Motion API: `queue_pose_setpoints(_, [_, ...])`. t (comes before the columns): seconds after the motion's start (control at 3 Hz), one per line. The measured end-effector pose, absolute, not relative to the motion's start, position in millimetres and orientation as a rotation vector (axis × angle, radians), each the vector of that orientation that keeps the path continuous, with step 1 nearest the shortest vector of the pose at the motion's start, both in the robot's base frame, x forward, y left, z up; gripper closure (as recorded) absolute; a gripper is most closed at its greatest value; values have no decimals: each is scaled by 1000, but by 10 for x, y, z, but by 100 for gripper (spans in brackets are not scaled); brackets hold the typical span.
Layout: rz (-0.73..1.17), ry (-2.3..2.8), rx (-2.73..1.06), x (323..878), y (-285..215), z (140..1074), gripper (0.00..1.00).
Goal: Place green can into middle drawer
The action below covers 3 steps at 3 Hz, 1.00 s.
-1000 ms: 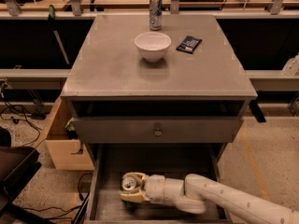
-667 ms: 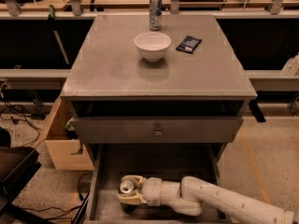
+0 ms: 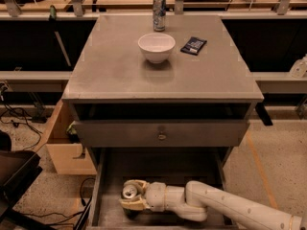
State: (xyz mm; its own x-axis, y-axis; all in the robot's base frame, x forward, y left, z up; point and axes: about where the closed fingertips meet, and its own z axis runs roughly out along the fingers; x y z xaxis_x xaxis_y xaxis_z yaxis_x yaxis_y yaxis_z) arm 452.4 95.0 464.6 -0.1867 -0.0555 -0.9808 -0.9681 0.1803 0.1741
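Observation:
The green can [image 3: 129, 191] shows mainly its silver top, and its sides are mostly hidden by the fingers. My gripper [image 3: 130, 196] is opening around it, with cream fingers [image 3: 133, 205] on either side. The can is upright, low inside the pulled-out middle drawer [image 3: 163, 174], near the drawer's front left. My white arm [image 3: 225, 207] reaches in from the lower right. I cannot tell whether the can touches the grey drawer floor.
A closed drawer front with a round knob [image 3: 162, 136] sits just above the open drawer. On the cabinet top [image 3: 110, 71] stand a white bowl [image 3: 156, 47], a slim silver-blue can [image 3: 159, 6] and a dark packet [image 3: 194, 45]. A wooden box [image 3: 64, 150] is on the left.
My gripper has moved a little left and toward the drawer's front with the can, and is now opening. Nothing else has moved.

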Motion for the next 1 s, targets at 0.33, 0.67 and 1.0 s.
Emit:
queue_pose_setpoints(0.33, [1175, 1472, -1039, 4518, 966, 4651, 37])
queue_pose_setpoints(0.67, [1178, 1470, -1040, 4512, 982, 4655, 13])
queue_pose_setpoints(1.0, [1181, 1468, -1041, 4507, 996, 4659, 0])
